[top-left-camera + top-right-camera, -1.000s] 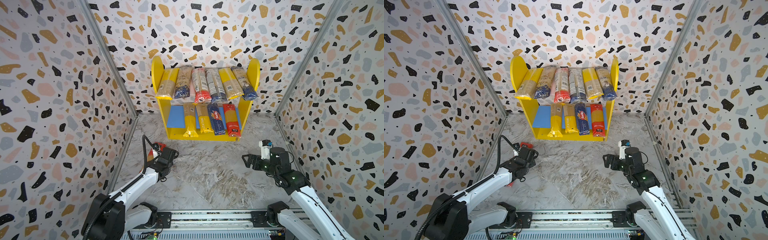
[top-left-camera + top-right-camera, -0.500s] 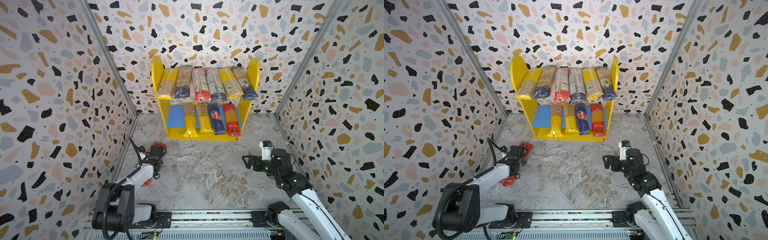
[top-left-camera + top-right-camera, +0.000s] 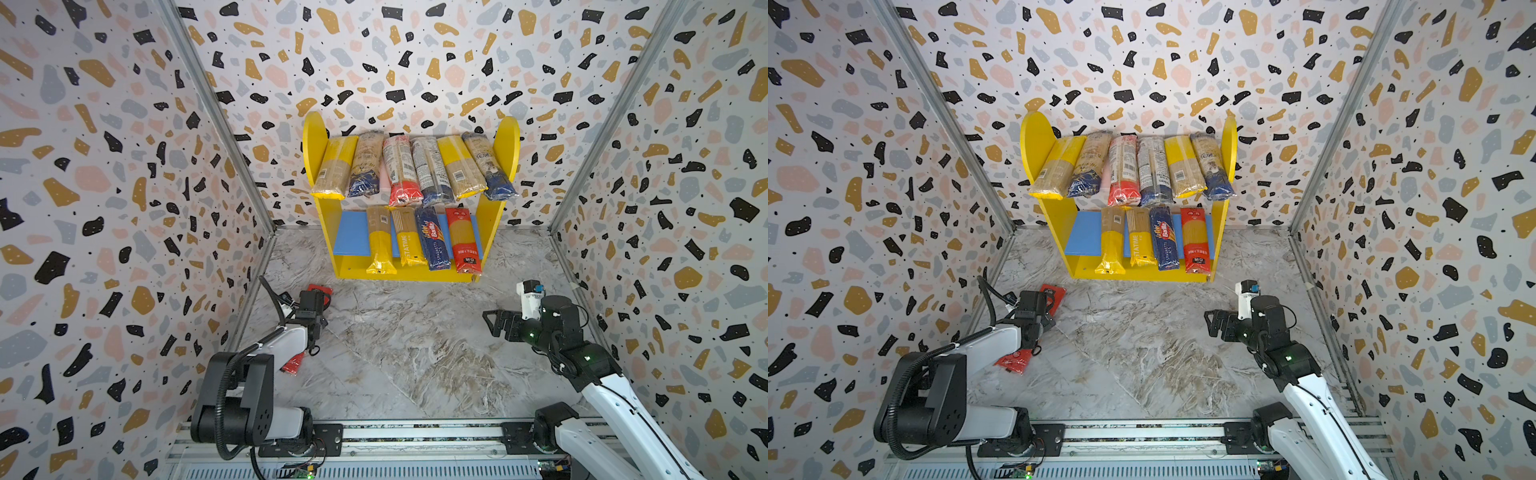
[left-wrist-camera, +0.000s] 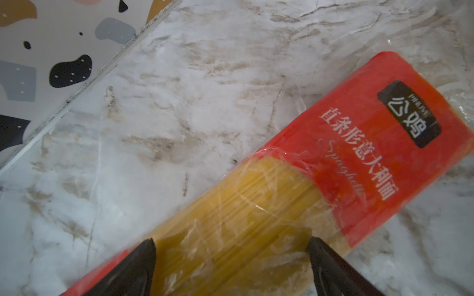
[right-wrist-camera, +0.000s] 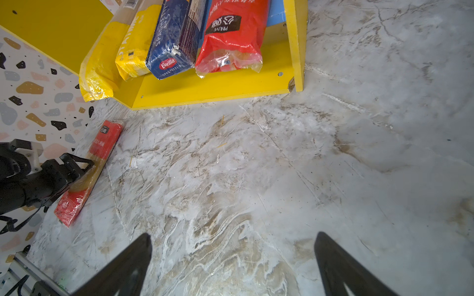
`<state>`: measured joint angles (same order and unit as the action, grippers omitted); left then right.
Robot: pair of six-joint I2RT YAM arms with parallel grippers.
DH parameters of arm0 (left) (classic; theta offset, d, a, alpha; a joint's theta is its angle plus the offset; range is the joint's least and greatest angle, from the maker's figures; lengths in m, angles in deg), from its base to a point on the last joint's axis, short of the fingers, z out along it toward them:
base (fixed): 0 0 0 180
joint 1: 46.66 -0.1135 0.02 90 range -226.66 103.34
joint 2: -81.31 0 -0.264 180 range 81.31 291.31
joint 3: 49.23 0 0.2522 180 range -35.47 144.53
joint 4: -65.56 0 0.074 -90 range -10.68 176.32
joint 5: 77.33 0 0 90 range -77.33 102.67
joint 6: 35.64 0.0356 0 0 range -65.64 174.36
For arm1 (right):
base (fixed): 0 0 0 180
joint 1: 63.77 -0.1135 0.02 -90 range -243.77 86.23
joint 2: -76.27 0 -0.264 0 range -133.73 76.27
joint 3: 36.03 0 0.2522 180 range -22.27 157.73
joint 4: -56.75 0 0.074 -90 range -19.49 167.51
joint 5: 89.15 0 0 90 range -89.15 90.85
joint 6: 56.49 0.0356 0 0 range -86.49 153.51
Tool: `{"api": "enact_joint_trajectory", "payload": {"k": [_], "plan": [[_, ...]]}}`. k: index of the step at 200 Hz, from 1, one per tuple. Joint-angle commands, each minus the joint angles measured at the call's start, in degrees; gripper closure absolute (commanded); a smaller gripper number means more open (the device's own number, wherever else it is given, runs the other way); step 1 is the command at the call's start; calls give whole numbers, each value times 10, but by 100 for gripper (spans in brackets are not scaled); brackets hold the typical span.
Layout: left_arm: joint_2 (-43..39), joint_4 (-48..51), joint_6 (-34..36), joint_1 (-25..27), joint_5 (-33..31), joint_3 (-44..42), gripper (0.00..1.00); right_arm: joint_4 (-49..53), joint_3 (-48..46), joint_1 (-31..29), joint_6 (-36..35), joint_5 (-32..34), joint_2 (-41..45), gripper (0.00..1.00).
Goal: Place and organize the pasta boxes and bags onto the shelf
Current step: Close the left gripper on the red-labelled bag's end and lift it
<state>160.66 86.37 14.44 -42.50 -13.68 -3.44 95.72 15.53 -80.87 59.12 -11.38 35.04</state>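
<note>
A red-ended spaghetti pack [image 4: 359, 143] lies flat on the marble floor near the left wall, seen in both top views [image 3: 321, 289] [image 3: 1014, 360] and the right wrist view [image 5: 102, 146]. My left gripper [image 4: 230, 256] is open just above it, its fingers straddling the tan middle [image 3: 311, 322] [image 3: 1037, 320]. The shelf [image 3: 313, 137] [image 3: 1034, 137] stands at the back wall with several packs on its pink upper board. Several more lie on the blue lower board, among them the blue Barilla [image 3: 432, 239] and the yellow STATIME [image 3: 405, 245]. My right gripper [image 5: 233, 238] hangs open and empty at the right [image 3: 492, 322] [image 3: 1212, 322].
Patterned walls close in the left, back and right sides. The lower packs overhang the shelf's yellow front base [image 5: 218, 87]. A metal rail [image 3: 415, 436] carrying both arm bases runs along the front edge. Bare marble floor [image 3: 415, 345] lies between the two grippers.
My left arm has folded back and its gripper has shifted a little left towards the wall, settling over the red pack's middle. The right arm has not moved.
</note>
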Motion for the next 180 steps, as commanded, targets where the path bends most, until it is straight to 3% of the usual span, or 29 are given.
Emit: {"api": "enact_joint_trajectory", "payload": {"k": [1,36,98,123,180], "plan": [[7,-36,-9,0,81,-31,12,-7,4,2,-7,-3,5,1],[1,-52,-27,26,103,-53,15,-4,5,3,-6,-1,8,1],[-46,-29,-95,166,91,-58,15,0,3,3,-2,5,6,1],[-79,8,-104,212,50,-55,13,1,0,3,-1,4,10,1],[-151,80,-124,220,-27,-44,8,2,0,2,-1,2,15,1]]}}
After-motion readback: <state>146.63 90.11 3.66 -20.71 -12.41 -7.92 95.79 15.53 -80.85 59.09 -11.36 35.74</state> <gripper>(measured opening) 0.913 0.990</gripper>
